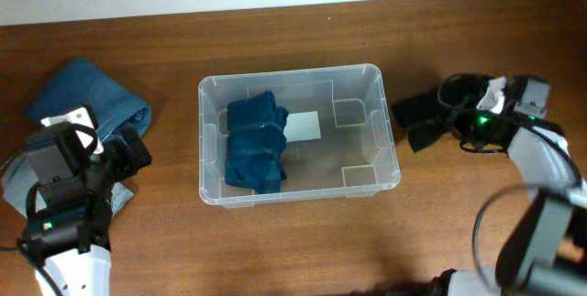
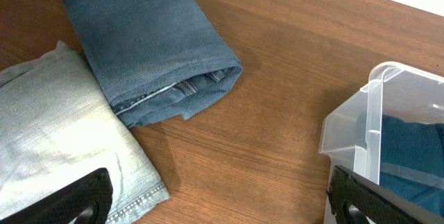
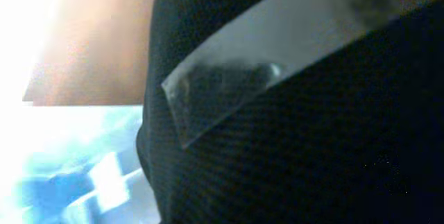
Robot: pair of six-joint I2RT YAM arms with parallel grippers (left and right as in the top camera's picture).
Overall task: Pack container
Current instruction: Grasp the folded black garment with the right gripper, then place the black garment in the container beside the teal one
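The clear container (image 1: 209, 140) stands at the table's middle with a folded dark blue garment (image 1: 255, 145) in its left half and a white label (image 1: 304, 125) on its base. Its corner shows in the left wrist view (image 2: 368, 120). My left gripper (image 1: 130, 152) (image 2: 222, 203) is open and empty, left of the container, over bare wood beside a light grey folded garment (image 2: 55, 134). My right gripper (image 1: 456, 117) is at a black garment (image 1: 417, 113) right of the container. Black cloth (image 3: 312, 148) fills the right wrist view and hides the fingers.
Folded blue jeans (image 1: 92, 94) (image 2: 152, 44) lie at the far left, behind the light grey garment. The table's back edge meets a white wall. Cables trail by the right arm.
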